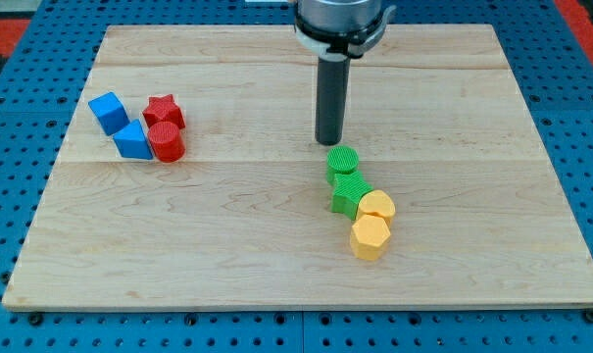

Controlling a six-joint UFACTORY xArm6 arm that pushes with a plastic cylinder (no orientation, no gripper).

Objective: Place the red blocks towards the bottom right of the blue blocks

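A red star block [165, 111] and a red cylinder [166, 142] sit at the view's left on the wooden board [227, 226]. The star is just above the cylinder. A blue cube-like block [108, 112] lies left of the star. A blue wedge-like block [132, 140] touches the cylinder's left side. My tip [328, 142] is at the board's middle, far right of the red and blue blocks and just above a green cylinder [343, 162].
Below the green cylinder a green block [349, 195], a yellow block [377, 207] and a yellow hexagonal block [369, 237] form a tight chain running down and right. Blue pegboard [580, 118] surrounds the board.
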